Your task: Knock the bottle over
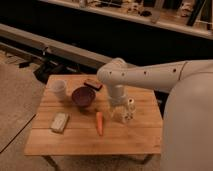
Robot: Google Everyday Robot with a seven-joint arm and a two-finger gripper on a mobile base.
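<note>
The bottle [130, 111], small and clear with a white cap, stands upright on the wooden table [75, 140], right of centre. My gripper [118, 113] hangs from the white arm, well above the table and right against the bottle's left side. Its fingers look open, with nothing held between them. The gripper partly covers the bottle's left edge.
An orange carrot [99, 123] lies just left of the gripper. A dark purple bowl [83, 96], a white ribbed cup [59, 89] and a small brown object [92, 83] sit toward the back. A pale sponge [59, 121] lies front left. The table's right edge is close to the bottle.
</note>
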